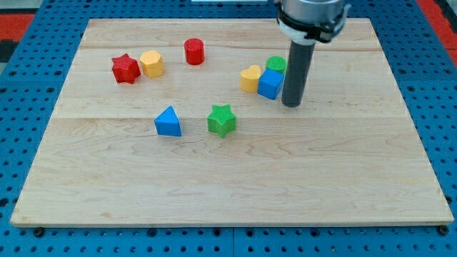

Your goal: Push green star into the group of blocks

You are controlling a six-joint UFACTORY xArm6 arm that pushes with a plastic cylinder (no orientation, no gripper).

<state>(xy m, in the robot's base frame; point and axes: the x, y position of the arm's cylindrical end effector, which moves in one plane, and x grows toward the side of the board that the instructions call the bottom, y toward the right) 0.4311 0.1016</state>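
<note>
The green star (222, 120) lies near the middle of the wooden board (228, 185). Up and to its right is a tight group: a yellow heart-like block (250, 78), a blue cube (270, 84) and a green round block (275, 65) behind the cube. My tip (290, 105) stands just right of the blue cube, close to it, and to the upper right of the green star, about a hand's width of board between them. A blue triangle (168, 122) lies left of the star.
A red star (126, 68) and a yellow hexagon-like block (151, 63) sit together at the upper left. A red cylinder (194, 51) stands near the top centre. The board rests on a blue pegboard (28, 107).
</note>
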